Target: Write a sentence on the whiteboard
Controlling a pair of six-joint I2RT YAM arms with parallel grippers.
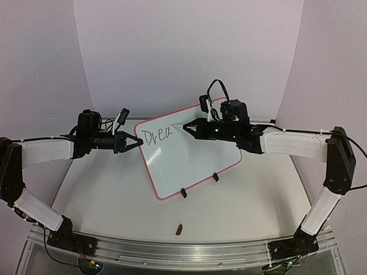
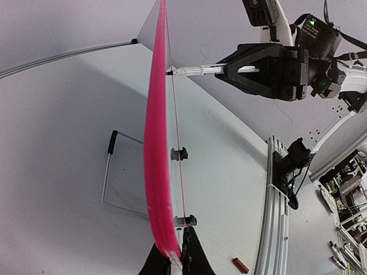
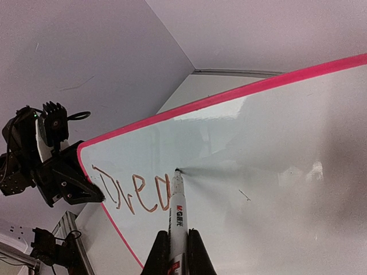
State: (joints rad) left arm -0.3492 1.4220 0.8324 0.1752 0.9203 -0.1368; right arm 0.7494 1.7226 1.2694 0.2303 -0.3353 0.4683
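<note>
Currently in hand: writing the sentence; brown handwritten letters (image 1: 157, 136) reading "Drea" are down, so most of it looks unwritten.
Whiteboard (image 1: 192, 163): rectangular, glossy white, thin pink-red frame; stands tilted on the white tabletop (image 1: 103, 195), between the two arms.
Left claw (image 1: 136, 143): clenched on the whiteboard's left edge.
Right claw (image 1: 188, 127): grasping a slim white marker pen (image 3: 176, 215), tip on the surface just right of the last letter.
Next move: probably another letter, stroked lightly rightward with even tip pressure.

Whiteboard (image 1: 192, 157): pink-red frame, glossy white, standing tilted on two black clip feet (image 1: 184, 193); "Drea" written top-left.
</note>
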